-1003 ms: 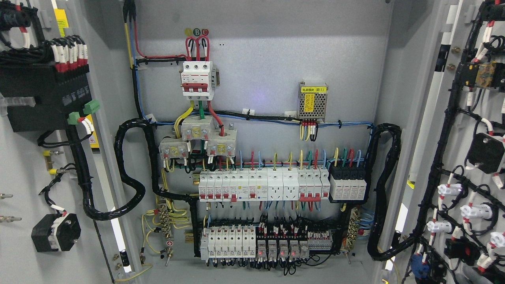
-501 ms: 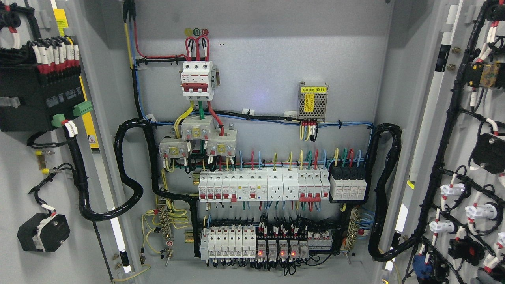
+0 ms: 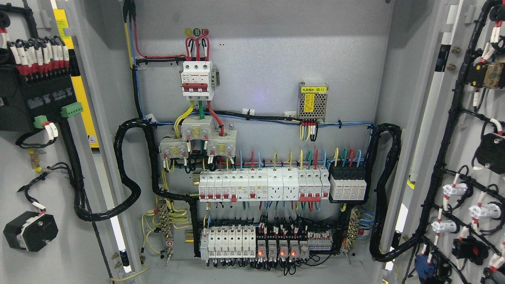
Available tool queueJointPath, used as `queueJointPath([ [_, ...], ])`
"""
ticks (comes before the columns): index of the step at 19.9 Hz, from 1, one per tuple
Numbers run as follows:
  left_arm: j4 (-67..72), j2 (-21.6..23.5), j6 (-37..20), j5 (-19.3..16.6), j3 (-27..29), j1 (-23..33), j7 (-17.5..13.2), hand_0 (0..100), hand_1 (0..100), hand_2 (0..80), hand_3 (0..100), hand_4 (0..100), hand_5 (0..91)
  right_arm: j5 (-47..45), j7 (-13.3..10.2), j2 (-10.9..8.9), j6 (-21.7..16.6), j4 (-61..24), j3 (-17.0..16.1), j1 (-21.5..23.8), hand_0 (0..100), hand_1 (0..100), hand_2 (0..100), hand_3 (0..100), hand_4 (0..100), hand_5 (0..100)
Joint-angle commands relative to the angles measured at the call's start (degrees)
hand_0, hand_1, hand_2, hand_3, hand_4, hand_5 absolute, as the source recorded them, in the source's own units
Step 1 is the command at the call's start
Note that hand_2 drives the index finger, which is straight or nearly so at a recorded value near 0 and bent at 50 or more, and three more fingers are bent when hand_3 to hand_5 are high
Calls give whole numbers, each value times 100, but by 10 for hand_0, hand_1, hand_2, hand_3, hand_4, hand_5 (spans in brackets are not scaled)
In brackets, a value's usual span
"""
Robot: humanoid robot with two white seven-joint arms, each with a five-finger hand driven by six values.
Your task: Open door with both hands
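Grey metal left door point(image 3: 23, 173), right door point(image 3: 465, 130) swung open; robot hands unseen, state unknown.

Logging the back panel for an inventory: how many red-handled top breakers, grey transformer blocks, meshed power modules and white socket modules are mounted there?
Red-handled top breaker: 1
Grey transformer blocks: 3
Meshed power module: 1
White socket modules: 2
Total: 7
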Motion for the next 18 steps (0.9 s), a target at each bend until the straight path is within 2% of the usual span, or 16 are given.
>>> queueJointPath([
  [1,635,584,5,320,516,-32,-3,120,556,0,0,0,0,-308,7,7,12,32,-234,19,0,500,40,0,0,0],
  [6,1030,882,5,470,507,-233,-3,120,556,0,0,0,0,-404,7,-28,3,85,-356,97,0,500,40,0,0,0],
  [11,1391,1208,5,479,507,-471,-3,120,556,0,0,0,0,-413,7,-37,-15,85,-392,150,0,500,40,0,0,0],
  [18,1918,1437,13,487,463,-761,6,120,556,0,0,0,0,-642,7,-81,-32,94,-392,203,0,500,40,0,0,0],
])
